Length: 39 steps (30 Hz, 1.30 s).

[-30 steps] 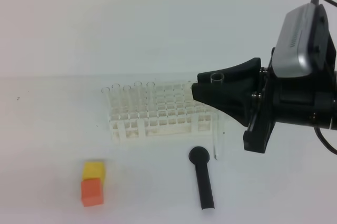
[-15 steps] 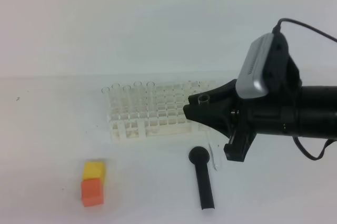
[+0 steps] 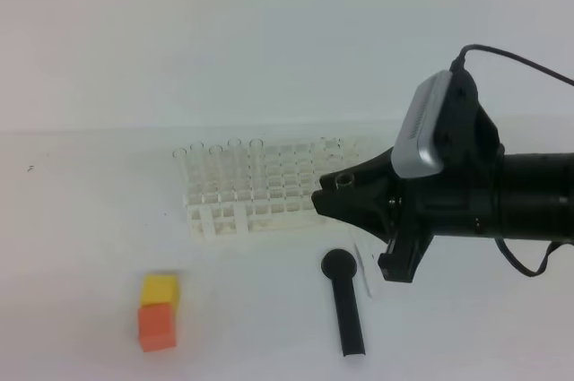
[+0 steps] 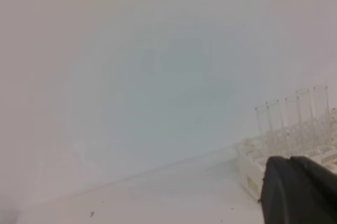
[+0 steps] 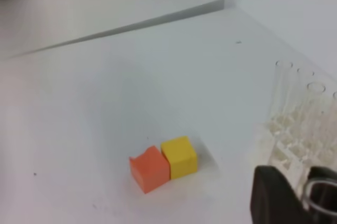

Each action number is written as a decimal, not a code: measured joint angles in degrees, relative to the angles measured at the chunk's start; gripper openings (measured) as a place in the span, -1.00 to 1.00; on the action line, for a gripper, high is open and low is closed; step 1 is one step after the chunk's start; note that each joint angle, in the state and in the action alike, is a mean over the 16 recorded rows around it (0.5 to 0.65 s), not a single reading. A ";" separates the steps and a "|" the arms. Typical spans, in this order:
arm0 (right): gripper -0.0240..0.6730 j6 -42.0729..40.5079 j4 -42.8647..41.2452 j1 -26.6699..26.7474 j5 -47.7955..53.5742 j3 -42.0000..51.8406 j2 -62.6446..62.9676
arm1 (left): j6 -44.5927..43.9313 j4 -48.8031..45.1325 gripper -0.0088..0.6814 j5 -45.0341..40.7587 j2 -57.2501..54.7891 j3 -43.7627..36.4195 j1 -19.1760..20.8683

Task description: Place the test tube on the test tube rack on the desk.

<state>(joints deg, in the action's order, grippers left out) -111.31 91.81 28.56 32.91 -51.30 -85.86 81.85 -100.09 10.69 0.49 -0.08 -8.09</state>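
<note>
Your right gripper (image 3: 334, 194) is clamped on the test tube (image 3: 344, 181), roughly upright with its rim above the jaws, over the test tube rack (image 3: 269, 188) at its right front edge. Free holes lie left and behind. Your left gripper (image 4: 297, 192) is closed, empty.

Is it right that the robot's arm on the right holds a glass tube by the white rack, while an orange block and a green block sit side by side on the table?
Not quite. The second block is yellow, not green; the exterior high view shows it touching the orange block. The rest holds: the right gripper grips the test tube beside the test tube rack.
</note>
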 joint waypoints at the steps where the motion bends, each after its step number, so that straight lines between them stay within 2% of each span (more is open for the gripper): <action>1: -0.59 0.68 -1.31 0.01 -0.78 0.00 -0.01 | 0.00 0.00 -0.98 0.00 0.00 0.00 0.00; 5: -0.59 6.78 -8.58 0.28 -6.75 0.03 -0.03 | 0.00 0.00 -0.98 0.03 0.00 0.00 0.01; 9: -0.59 20.06 -19.91 1.47 -17.42 0.09 -0.20 | -0.03 0.00 -0.98 0.08 0.00 0.00 0.04; 12: -0.59 34.28 -32.14 2.95 -27.35 -0.07 -0.85 | -0.05 0.00 -0.98 0.12 0.00 0.00 0.06; 17: -0.59 62.55 -55.26 5.97 -43.39 -2.10 -4.14 | -0.08 0.85 -0.98 0.13 0.00 0.00 0.16; 21: -0.59 82.17 -71.10 8.33 -53.89 -5.50 -9.10 | -0.12 6.36 -0.98 -0.24 0.00 0.00 1.00; 24: -0.59 92.26 -79.97 9.54 -60.25 -8.69 -13.85 | -0.76 13.22 -0.98 -1.30 0.00 0.00 2.21; 28: -0.59 99.84 -85.91 10.31 -66.74 -13.03 -20.31 | -2.73 24.48 -0.98 -3.06 0.00 0.00 4.42; 33: -0.59 103.57 -86.60 10.71 -73.44 -16.69 -26.27 | -5.47 39.15 -0.98 -7.42 0.00 0.00 7.91; 39: -0.59 106.81 -87.43 10.90 -77.59 -18.12 -29.33 | -8.38 47.83 -0.98 -13.69 0.00 0.00 11.03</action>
<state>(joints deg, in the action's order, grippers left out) -4.50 4.37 39.46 -44.68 -69.41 -115.19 73.47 -52.26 -3.00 0.49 -0.08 2.95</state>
